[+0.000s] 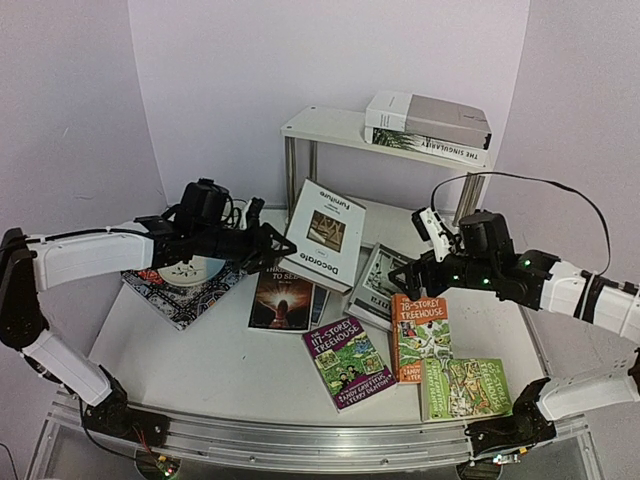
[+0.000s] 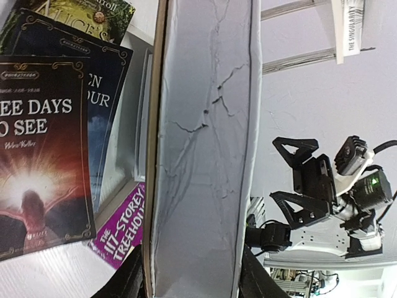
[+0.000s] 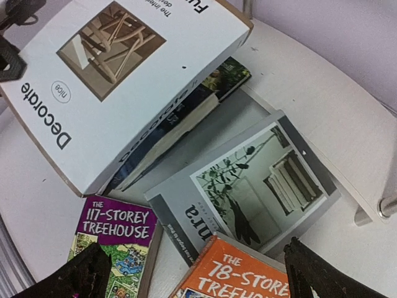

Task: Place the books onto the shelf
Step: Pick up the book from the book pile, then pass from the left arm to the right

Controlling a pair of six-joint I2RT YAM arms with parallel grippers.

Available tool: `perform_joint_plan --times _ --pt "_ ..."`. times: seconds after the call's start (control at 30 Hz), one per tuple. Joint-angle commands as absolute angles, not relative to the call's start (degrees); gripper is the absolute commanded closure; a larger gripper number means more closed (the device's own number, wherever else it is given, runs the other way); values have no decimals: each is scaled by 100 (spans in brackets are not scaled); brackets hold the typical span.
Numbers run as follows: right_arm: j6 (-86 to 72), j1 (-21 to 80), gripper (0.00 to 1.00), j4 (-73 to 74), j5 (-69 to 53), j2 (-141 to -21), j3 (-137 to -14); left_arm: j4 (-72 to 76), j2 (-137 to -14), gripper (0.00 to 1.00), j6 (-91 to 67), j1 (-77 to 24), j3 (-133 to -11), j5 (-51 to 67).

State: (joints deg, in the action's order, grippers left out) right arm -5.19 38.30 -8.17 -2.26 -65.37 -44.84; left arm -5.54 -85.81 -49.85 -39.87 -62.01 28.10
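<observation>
The white Decorate hardback (image 1: pixel 326 232) is pinched by one edge in the left pincer (image 1: pixel 272 243). Its far end is tilted up, likely to carry it to the shelf (image 1: pixel 330 128) beyond and above that pincer. The right pincer (image 1: pixel 410 268) hangs spread wide. Directly beneath it lie a grey hardback (image 3: pixel 248 186) and the orange 78-Storey Treehouse (image 3: pixel 239 276), probably the next picks.

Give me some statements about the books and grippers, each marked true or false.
1. The left gripper holds the white Decorate book. True.
2. The right gripper grips the orange Treehouse book. False: the right gripper is open; the orange Treehouse book lies on the table.
3. Two stacked books lie on top of the shelf. True.
4. The purple Treehouse book is on the shelf. False: the purple Treehouse book lies on the table.
</observation>
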Motion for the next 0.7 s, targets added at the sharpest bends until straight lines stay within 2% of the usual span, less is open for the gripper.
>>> perform_joint_plan --times 0.0,0.13,0.3,0.5,0.67 --pt "405 3940 2 -1797 -1275 -6236 -4269 -510 -8050 67 -4911 -3831 -6018 3200" --pt "1888 4421 2 -2446 -1855 -5942 -3838 -519 -7853 66 -4878 -3670 -5943 3862" --pt "3887 4937 2 -1788 -2084 -6000 -4047 -496 -7761 66 -4827 -3328 -5877 4853" --pt "6414 5446 2 -1884 -1068 -6000 -3902 -470 -7979 66 -4771 -3130 -6167 6059" --pt "7703 5638 2 -3277 -125 -6128 -3553 -465 -8202 66 -4819 -3130 -6429 6497"
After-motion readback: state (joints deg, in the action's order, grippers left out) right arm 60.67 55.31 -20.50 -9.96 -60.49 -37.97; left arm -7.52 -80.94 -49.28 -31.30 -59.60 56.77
